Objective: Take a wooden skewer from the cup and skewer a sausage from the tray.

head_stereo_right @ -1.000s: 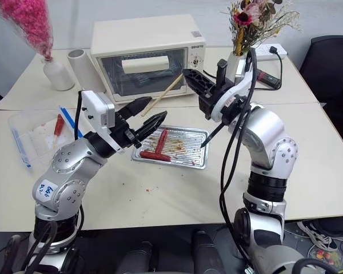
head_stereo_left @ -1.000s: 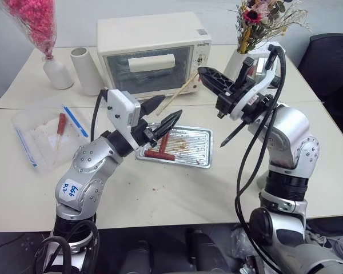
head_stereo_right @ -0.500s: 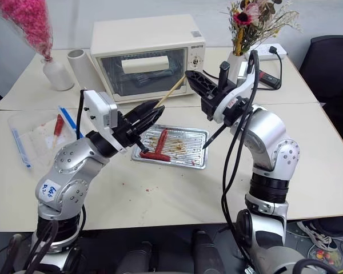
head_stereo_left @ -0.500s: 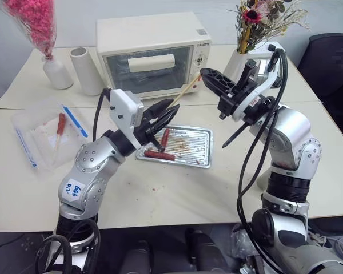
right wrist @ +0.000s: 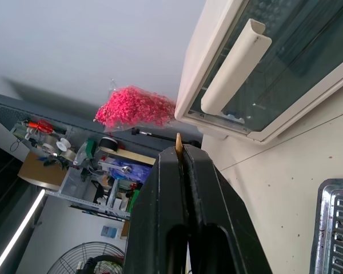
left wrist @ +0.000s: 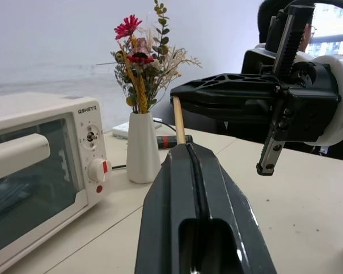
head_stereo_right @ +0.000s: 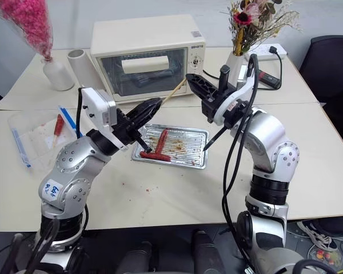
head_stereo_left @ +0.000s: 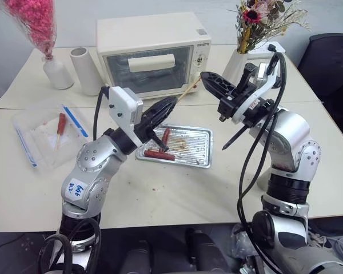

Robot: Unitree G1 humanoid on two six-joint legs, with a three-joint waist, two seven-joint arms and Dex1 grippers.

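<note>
**Both grippers clamping one skewer above the tray**

The wooden skewer (head_stereo_left: 187, 91), a thin pale tan stick, is hanging in the air in front of the cream toaster oven (head_stereo_left: 151, 54), slanting between two sets of matte black ribbed fingers. The left gripper (head_stereo_left: 170, 104) is pinching its lower end with fingers pressed together, and the right gripper (head_stereo_left: 206, 76) is clenching its upper end the same way. Part of the stick's length is lying hidden inside the two pairs of fingers; a long middle stretch is showing between them, plus a pointed tip peeking past the right gripper in its wrist view.

Below, the shallow silver tray (head_stereo_left: 199, 149) with its ridged, grease-stained bottom is sitting on the pale table (head_stereo_left: 177, 194). Two slim dark red sausages are lying in it: one sausage (head_stereo_left: 159, 154) flat near the front edge, another (head_stereo_left: 165, 136) partly covered by the left fingers. A clear plastic bag (head_stereo_left: 40, 134) with blue strips is holding one more red piece. A white vase (head_stereo_right: 235, 63) is carrying dried flowers
</note>
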